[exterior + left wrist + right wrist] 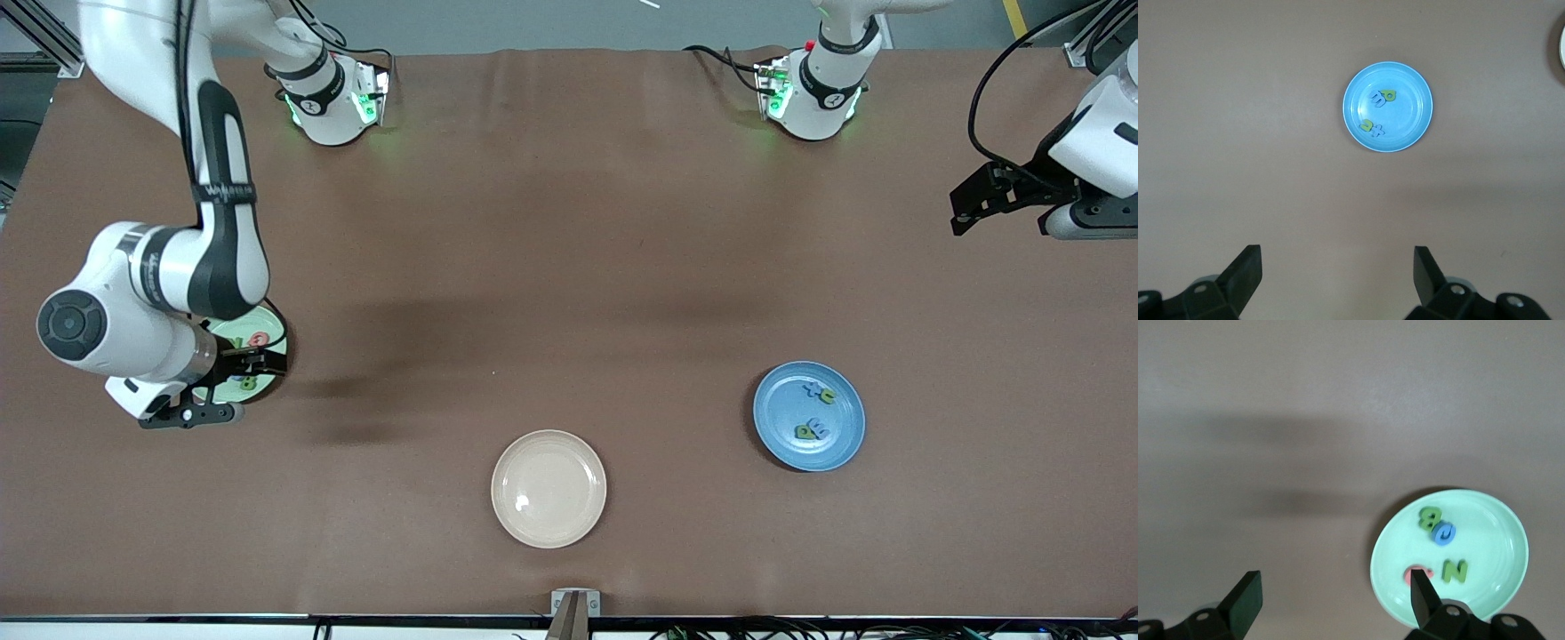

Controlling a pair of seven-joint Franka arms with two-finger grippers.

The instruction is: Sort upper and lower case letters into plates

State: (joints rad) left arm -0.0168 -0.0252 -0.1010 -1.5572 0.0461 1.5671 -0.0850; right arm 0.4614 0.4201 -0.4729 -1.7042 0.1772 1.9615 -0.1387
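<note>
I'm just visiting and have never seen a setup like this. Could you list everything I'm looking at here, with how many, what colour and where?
Table: one, brown cover, under everything.
Green plate: one, pale green, toward the right arm's end of the table.
Letters in the green plate: four; two green, one blue, one red.
Blue plate: one, medium blue, toward the left arm's end.
Letters in the blue plate: four, green and blue.
Cream plate: one, beige, nothing in it, nearest the front camera.
Right gripper: one, black, open, over the green plate.
Left gripper: one, black, open, waiting over the table's edge at its own end.
</note>
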